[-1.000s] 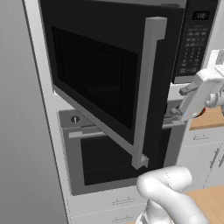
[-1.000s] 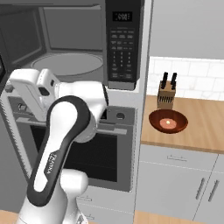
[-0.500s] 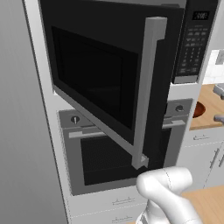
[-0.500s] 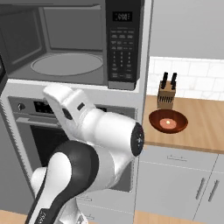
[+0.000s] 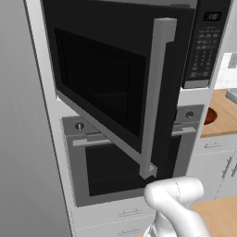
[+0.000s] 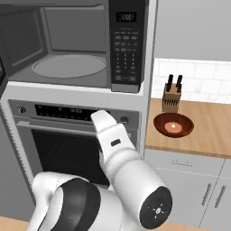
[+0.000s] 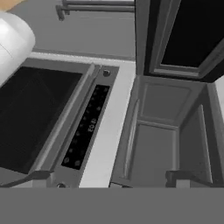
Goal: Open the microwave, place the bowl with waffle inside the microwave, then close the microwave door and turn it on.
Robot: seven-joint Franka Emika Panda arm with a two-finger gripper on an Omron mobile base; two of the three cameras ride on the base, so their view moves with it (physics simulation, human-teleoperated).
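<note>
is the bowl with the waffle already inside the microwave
No, the bowl sits on the wooden counter beside the knife block; the microwave cavity holds none.

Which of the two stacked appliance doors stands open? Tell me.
The upper one: the black microwave door with the tall silver bar handle is swung out. The grey oven door below stays shut.

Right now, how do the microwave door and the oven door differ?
The microwave door is swung open; the oven door is shut. The microwave door is black with a tall vertical silver bar handle; the oven door is grey with a horizontal handle. The microwave door sits above the oven door. Both have dark glass windows.
</note>
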